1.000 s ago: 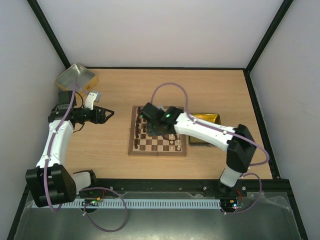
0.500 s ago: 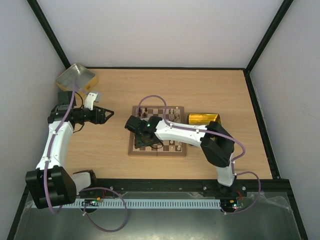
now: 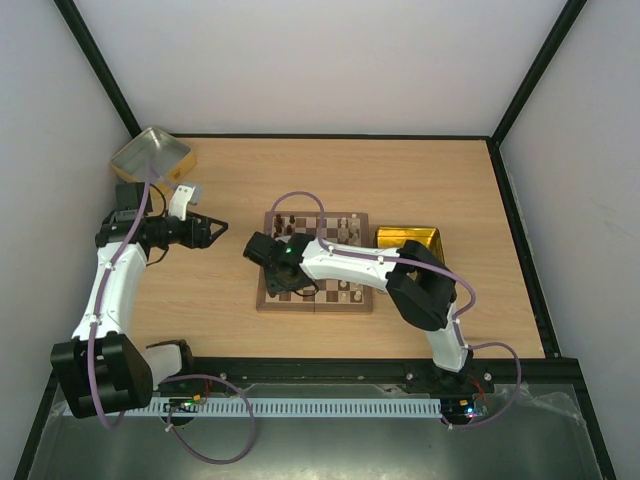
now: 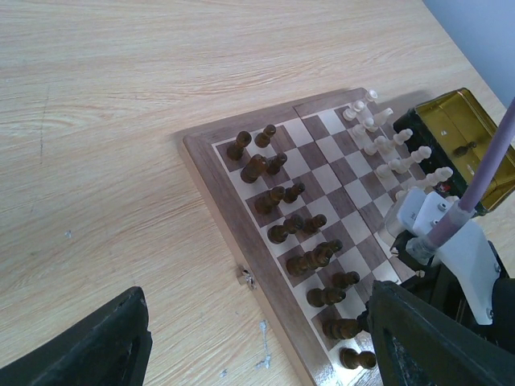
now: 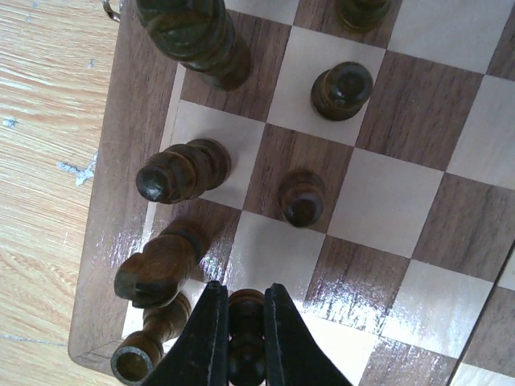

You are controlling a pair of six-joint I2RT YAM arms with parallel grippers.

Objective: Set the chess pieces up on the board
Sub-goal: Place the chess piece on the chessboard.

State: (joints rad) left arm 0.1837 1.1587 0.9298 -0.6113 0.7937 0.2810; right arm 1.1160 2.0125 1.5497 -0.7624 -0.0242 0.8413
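The board (image 3: 315, 305) lies mid-table. Dark brown pieces (image 3: 278, 222) stand in two rows along its left side, and pale cream pieces (image 3: 354, 234) along its right side. My right gripper (image 3: 268, 272) is over the board's near-left corner. In the right wrist view it (image 5: 244, 301) is shut on a dark pawn (image 5: 246, 322), held upright over a light square beside several dark pieces (image 5: 183, 170). My left gripper (image 3: 215, 230) is open and empty, left of the board. The left wrist view shows the board (image 4: 217, 193), dark pieces (image 4: 283, 195) and pale pieces (image 4: 386, 145).
A shiny gold tray (image 3: 408, 240) lies against the board's right side and also shows in the left wrist view (image 4: 467, 133). Another metal tin (image 3: 150, 155) sits at the far left corner. The right arm (image 3: 350, 262) lies across the board.
My right gripper has moved left and nearer across the board, from its far middle to the near-left corner. The left arm has not moved.
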